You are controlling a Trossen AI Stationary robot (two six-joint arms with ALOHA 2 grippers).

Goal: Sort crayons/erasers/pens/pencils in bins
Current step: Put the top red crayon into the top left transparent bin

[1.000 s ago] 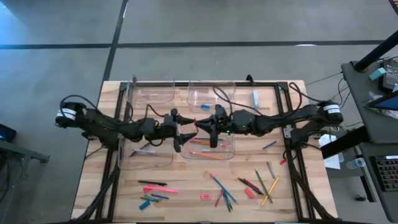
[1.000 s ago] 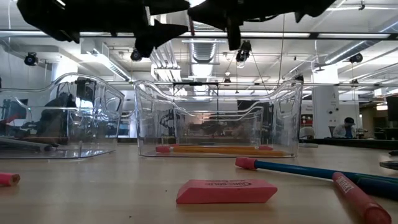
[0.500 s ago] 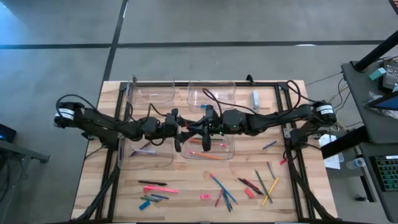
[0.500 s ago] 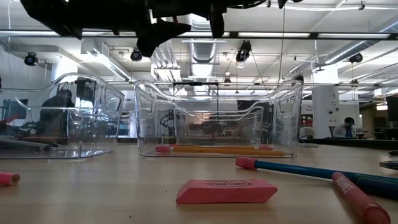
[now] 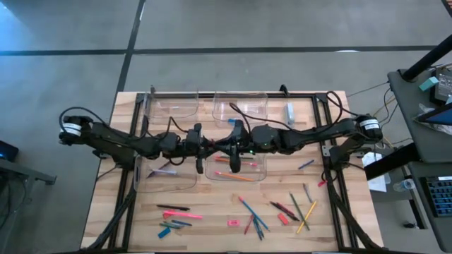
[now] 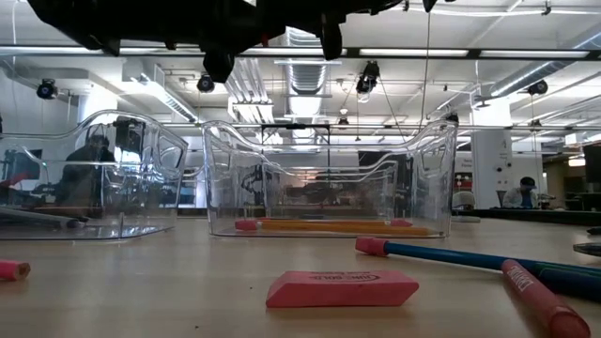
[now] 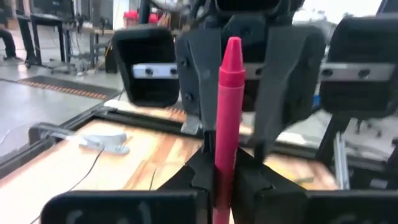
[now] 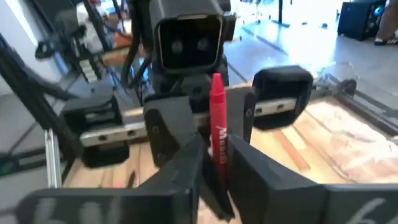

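Right now both grippers meet nose to nose above the table (image 5: 106, 204), over the gap between the two near bins. One red crayon (image 7: 227, 106) stands between them. The left gripper (image 7: 219, 177) has its fingers pressed together on the lower part of that crayon, pinching it. The right gripper (image 8: 213, 177) has its fingers just beside the same crayon; whether they touch it I cannot tell. Below them, the middle bin (image 6: 427, 178) holds orange pencils (image 6: 329, 226). Loose pens, pencils and a pink eraser (image 6: 340, 288) lie on the near side of the table.
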